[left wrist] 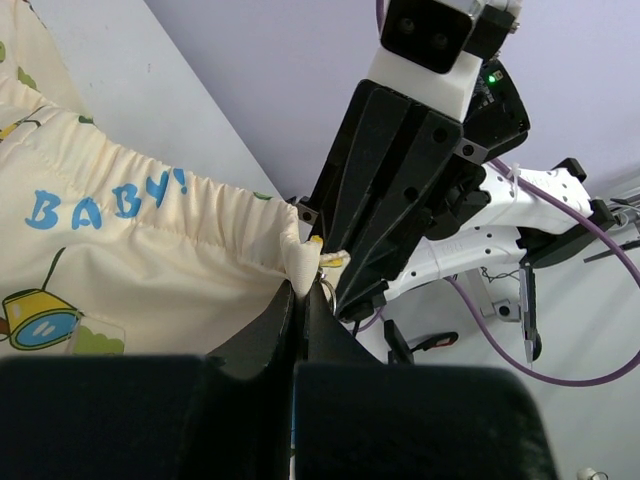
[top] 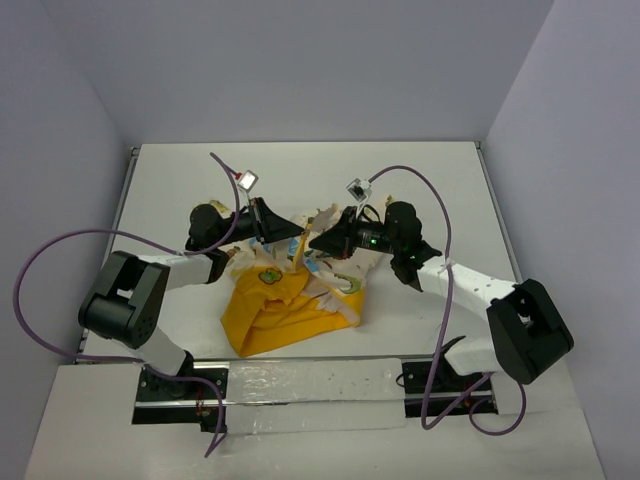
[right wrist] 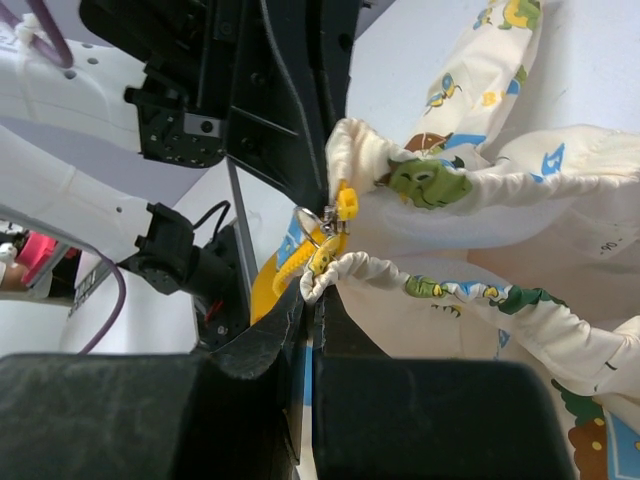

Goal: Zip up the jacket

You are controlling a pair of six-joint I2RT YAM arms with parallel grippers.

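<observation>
On the worktop, between the two arms, the jacket lay in a heap. Its yellow part was nearest the arm bases, and its cream printed cloth was lifted at the far side. The left claw had its fingers pressed together on a corner of the gathered cream hem, below the blue "BABY!" print. The right claw was likewise pinched tight on the end of another gathered hem, just under the zip slider with its yellow pull. Both claws met above the heap, tips nearly touching, with the two hem ends drawn close together between them. Yellow zip tape ran down from the slider beside the right claw's fingers.
</observation>
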